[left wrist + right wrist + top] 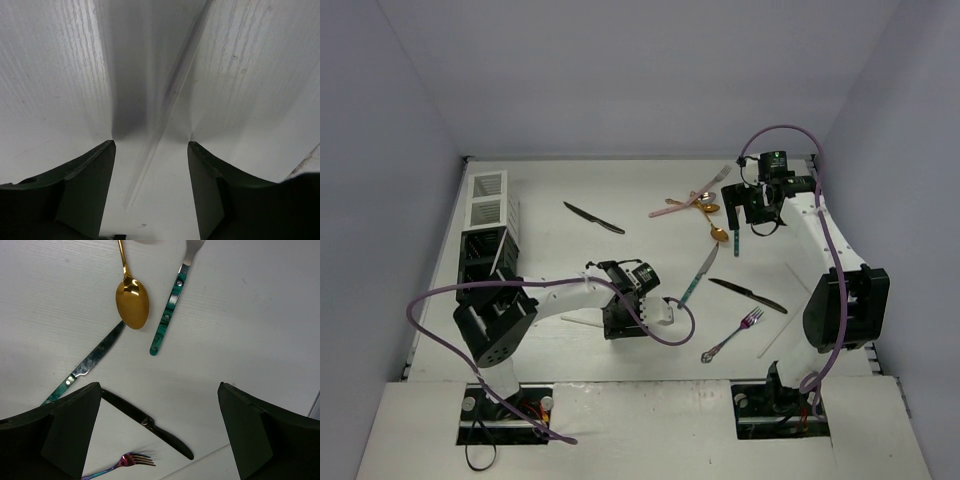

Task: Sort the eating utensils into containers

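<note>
My left gripper [625,322] is low over the table and open, its jaws either side of a thin white chopstick [165,107] without touching it. My right gripper [757,215] is open and empty, above a teal-handled fork [167,315], a gold spoon [132,302], a teal-handled knife [85,365], a black knife [150,425] and a pink fork [120,465]. In the top view I see the teal knife [698,275], a black knife [748,295], the pink fork [732,335] and another black knife [593,217]. A white caddy [490,200] and a black caddy [483,255] stand at the left.
More cutlery lies crossed at the back: gold spoons [705,200] and a pink-and-silver fork [680,207]. A second white chopstick [785,325] lies near the right arm. The enclosure walls bound the table at the left, back and right.
</note>
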You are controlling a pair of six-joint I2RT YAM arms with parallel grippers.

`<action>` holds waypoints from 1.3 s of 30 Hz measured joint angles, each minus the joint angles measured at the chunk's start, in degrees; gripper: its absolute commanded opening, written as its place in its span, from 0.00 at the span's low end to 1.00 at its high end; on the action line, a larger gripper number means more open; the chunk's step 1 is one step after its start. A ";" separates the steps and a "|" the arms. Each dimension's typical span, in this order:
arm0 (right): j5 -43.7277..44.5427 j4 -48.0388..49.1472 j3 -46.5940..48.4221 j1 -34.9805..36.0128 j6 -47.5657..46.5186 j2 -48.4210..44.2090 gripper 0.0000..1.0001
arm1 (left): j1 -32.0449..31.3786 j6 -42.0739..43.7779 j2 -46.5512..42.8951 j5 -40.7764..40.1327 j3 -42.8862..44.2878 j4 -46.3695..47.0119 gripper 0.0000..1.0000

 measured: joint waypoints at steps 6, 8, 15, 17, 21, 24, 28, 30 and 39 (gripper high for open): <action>-0.01 -0.06 0.00 0.02 -0.22 0.02 1.00 | 0.00 -0.58 0.88 -0.17 -0.96 2.07 0.37; 0.00 -0.08 0.00 0.02 -0.25 0.02 1.00 | -0.04 -1.15 0.84 -0.37 -1.11 2.26 0.29; 0.00 -0.08 0.00 0.02 -0.25 0.02 1.00 | -0.09 -2.64 -0.02 -1.39 -2.30 3.93 0.03; 0.00 -0.08 0.00 0.02 -0.25 0.02 1.00 | -0.11 -2.91 -0.38 -1.65 -2.70 4.51 0.00; 0.00 -0.09 0.00 0.02 -0.25 0.02 1.00 | -0.10 -3.02 -1.22 -2.00 -3.42 5.34 0.00; 0.00 -0.12 0.00 0.02 -0.25 0.02 1.00 | -0.04 -3.08 -2.06 -2.67 -3.84 5.95 0.00; 0.00 -0.25 0.13 0.02 -0.25 0.02 1.00 | 1.41 -3.56 -5.97 -3.06 -0.85 2.59 0.00; -0.01 -0.40 0.25 0.02 -0.24 0.02 1.00 | 3.73 -4.10 -9.44 -2.73 3.97 0.52 0.00; -0.02 -0.78 0.95 0.02 -0.25 0.02 1.00 | 25.18 -10.10 -32.51 0.43 20.42 -0.62 0.00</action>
